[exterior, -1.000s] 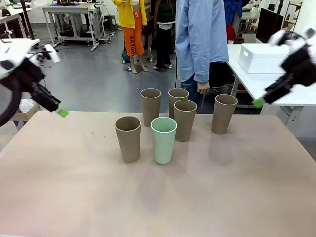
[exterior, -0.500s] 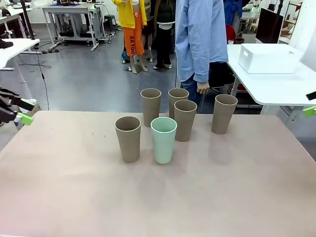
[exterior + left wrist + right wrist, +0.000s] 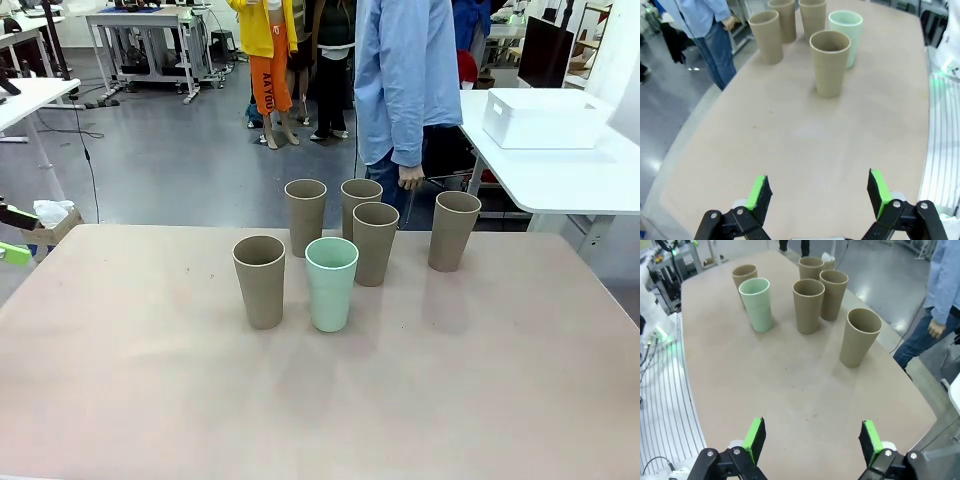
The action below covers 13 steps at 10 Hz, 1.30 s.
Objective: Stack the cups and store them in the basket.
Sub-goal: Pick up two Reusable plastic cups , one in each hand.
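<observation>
currently both jaws are spread and empty: the left tool (image 3: 820, 192) and right tool (image 3: 812, 440) each hang over the bare desk (image 3: 320, 410). five tan cups (image 3: 259, 280) and one mint cup (image 3: 331, 283) stand upright, clustered toward its far side. the basket (image 3: 545, 118) sits on a separate white desk (image 3: 600, 185), well apart.

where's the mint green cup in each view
Front view: mint green cup, centre, just right of the front tan cup.
Left wrist view: mint green cup, top right of centre, behind the front tan cup.
Right wrist view: mint green cup, upper left, nearer than the front tan cup.
Shared landmark: the front tan cup beside it.
</observation>
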Available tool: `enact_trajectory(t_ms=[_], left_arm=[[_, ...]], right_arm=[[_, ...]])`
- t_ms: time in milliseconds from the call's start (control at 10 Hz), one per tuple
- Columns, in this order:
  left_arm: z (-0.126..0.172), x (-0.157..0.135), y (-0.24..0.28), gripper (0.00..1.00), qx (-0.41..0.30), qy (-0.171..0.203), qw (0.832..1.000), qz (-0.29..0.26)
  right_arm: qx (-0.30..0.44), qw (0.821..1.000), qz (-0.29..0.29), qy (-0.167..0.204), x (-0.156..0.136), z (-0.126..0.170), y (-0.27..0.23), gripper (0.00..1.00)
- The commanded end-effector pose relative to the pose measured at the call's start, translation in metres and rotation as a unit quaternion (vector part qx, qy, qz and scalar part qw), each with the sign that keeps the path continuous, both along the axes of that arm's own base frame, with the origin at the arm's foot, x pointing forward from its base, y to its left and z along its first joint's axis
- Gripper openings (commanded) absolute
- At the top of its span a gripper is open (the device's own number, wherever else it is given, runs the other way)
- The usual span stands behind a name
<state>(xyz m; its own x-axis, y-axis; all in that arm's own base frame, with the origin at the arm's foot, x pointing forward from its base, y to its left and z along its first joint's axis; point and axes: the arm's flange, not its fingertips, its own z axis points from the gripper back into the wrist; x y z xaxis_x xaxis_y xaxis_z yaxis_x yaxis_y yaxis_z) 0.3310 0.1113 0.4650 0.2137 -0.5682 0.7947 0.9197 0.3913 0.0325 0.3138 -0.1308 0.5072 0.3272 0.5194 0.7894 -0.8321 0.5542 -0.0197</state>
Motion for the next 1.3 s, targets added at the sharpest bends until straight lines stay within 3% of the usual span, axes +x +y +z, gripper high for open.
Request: enact_trajectory(t_ms=[0,300,400,500,1200], left_arm=[[-0.015,-0.016,-0.012,1.0,-0.019,-0.019,1.0,-0.009],[-0.014,-0.015,-0.017,1.0,-0.027,-0.029,0.999,0.005],[-0.016,-0.013,-0.018,1.0,-0.027,-0.011,0.999,0.02],[0.002,0.001,-0.002,1.0,-0.02,-0.016,1.0,0.001],[0.002,0.001,-0.002,1.0,-0.02,-0.016,1.0,0.001]], right_arm=[[0.016,1.0,0.013,-0.016,-0.01,-0.006,0.002,1.0],[0.013,1.0,0.008,-0.018,-0.016,-0.004,0.008,1.0],[0.012,1.0,0.004,-0.006,-0.006,0.002,-0.002,1.0],[0.012,1.0,0.004,-0.006,-0.006,0.002,-0.002,1.0],[0.012,1.0,0.004,-0.006,-0.006,0.002,-0.002,1.0]])
